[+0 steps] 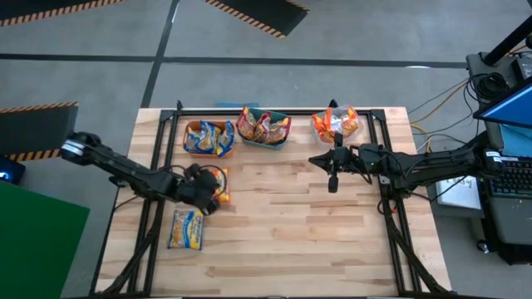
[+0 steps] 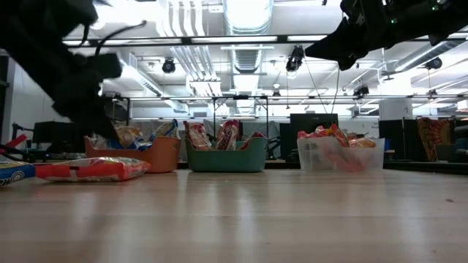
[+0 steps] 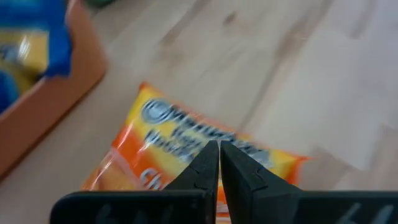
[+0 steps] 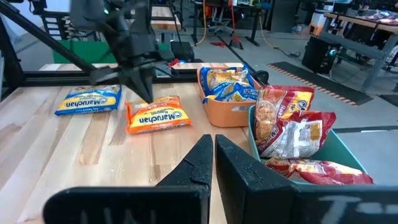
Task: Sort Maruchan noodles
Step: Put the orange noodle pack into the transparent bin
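An orange-red Maruchan packet (image 1: 219,184) (image 4: 155,115) lies flat on the wooden table, in front of the orange bin. My left gripper (image 1: 208,199) (image 3: 219,148) is shut and points down over this packet (image 3: 168,137). A blue-and-yellow packet (image 1: 186,229) (image 4: 87,99) lies flat nearer the table's near-left side. My right gripper (image 1: 332,181) (image 4: 212,143) is shut and empty, raised over the table in front of the clear bin. My left gripper points down from above with its shut fingertips (image 4: 148,98) at the orange-red packet's edge (image 4: 152,104). I cannot tell whether they touch it. The packet lies flat on the table.
Three bins stand in a row along the far edge: an orange bin (image 1: 208,138) with blue-and-yellow packets, a teal bin (image 1: 263,129) with maroon packets, and a clear bin (image 1: 336,124) with orange-red packets. A black frame rims the table. Bare wood fills the middle and near side.
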Robot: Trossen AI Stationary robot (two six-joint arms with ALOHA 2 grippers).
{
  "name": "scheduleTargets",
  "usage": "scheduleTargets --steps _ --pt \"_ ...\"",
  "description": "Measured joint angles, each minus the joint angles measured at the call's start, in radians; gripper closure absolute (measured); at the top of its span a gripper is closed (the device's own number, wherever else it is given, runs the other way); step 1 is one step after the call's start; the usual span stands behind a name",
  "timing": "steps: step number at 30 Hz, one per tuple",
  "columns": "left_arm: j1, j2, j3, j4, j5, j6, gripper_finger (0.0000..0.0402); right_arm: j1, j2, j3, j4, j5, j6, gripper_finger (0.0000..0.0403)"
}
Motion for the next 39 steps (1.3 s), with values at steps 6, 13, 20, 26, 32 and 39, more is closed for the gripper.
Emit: scheduleTargets --steps 6,13,20,26,32,39 --pt "0.033 0.019 -0.054 0.012 0.001 -0.112 0.0402 0.000 0.000 0.000 0.000 0.000 -0.002 0.0394" --pt "0.040 0.162 -0.009 0.105 0.000 -0.134 0.0402 0.000 0.000 0.000 0.000 0.000 -0.004 0.0394" --pt "0.044 0.374 0.113 0.177 0.013 -0.108 0.0402 0.000 0.000 0.000 0.000 0.001 -0.008 0.0394" --pt "0.033 0.410 0.233 0.273 0.092 0.173 0.0402 0.000 0.000 0.000 -0.007 0.001 -0.005 0.0394" --pt "0.031 0.311 0.272 0.071 0.140 0.302 0.0402 0.000 0.000 -0.001 -0.053 0.001 0.021 0.0394" --pt "0.031 0.140 0.186 -0.190 0.130 0.131 0.0402 0.000 0.000 -0.001 -0.074 0.002 0.050 0.0394"
